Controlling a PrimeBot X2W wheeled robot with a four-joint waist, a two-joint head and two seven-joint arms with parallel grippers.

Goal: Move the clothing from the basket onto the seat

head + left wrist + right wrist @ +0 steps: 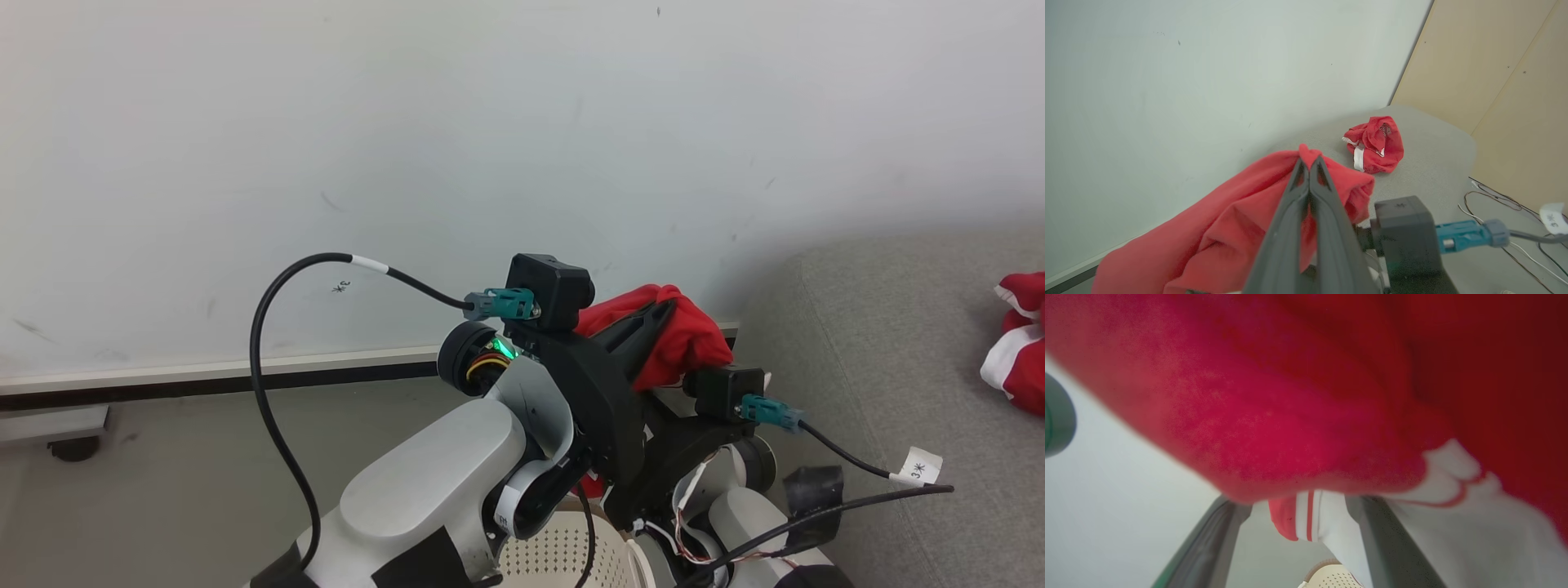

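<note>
Red cloth comes in two pieces. One red garment (1216, 228) hangs just beside the grey sofa (1433, 163), pinched tight by the left end effector (1309, 163). A second red garment (1374, 145) lies bunched on the sofa. The right end effector (1298, 500) has fingers wide apart. One white basket (563, 555) sits near the sofa.

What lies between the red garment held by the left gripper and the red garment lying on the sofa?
In the left wrist view, only bare grey sofa lies between the held garment in the shut left gripper and the lying garment.
</note>
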